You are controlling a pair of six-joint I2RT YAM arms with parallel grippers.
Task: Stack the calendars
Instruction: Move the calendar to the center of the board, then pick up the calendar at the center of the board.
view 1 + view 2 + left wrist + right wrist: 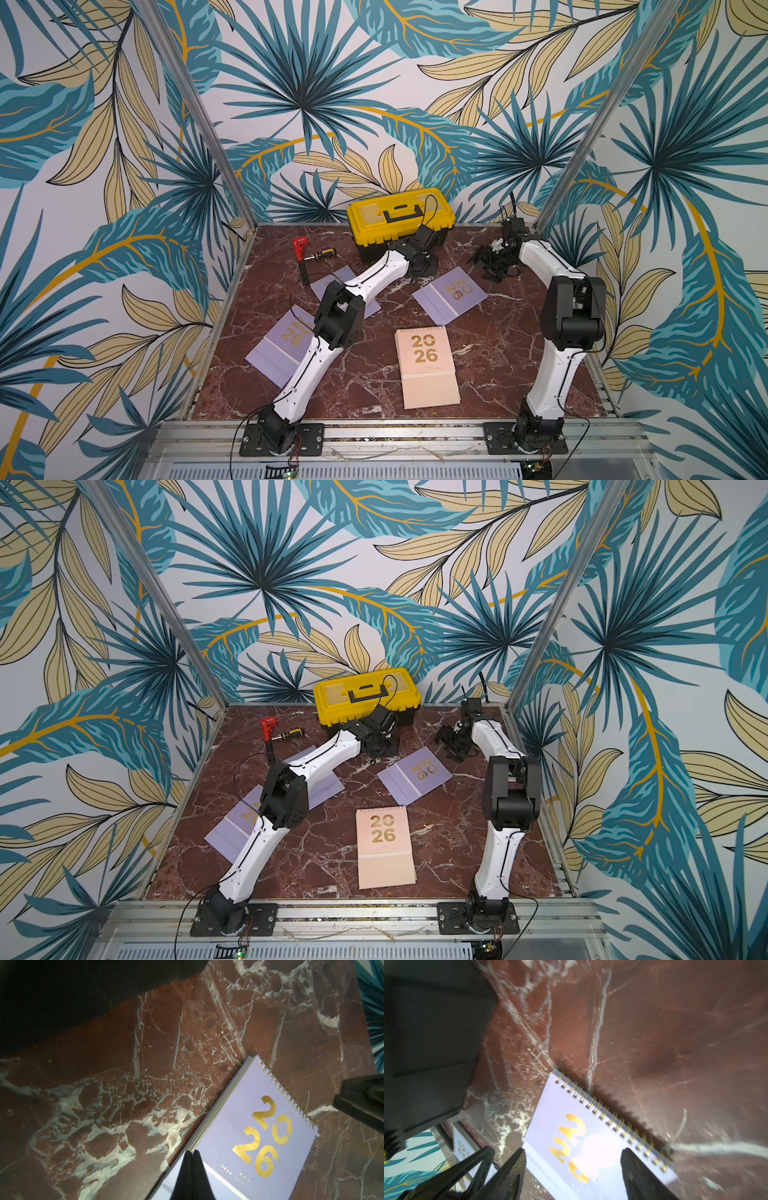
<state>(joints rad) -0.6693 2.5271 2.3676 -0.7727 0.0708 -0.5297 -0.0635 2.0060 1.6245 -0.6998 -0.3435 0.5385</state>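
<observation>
Calendars (278,345) lie scattered in both top views: the lavender spiral-bound card calendar (451,295) sits flat on the red marble bench (374,386), long axis slanting back and rightward, with the peach-pink calendar (427,365) close in front. Left wrist view — the left fingers (188,1172) are clenched on nothing, tips over the lavender cover's long edge. Right wrist view, blurred — the right fingers (639,1174) stand spread and empty over its coil end; bare bench beyond leaves room.
</observation>
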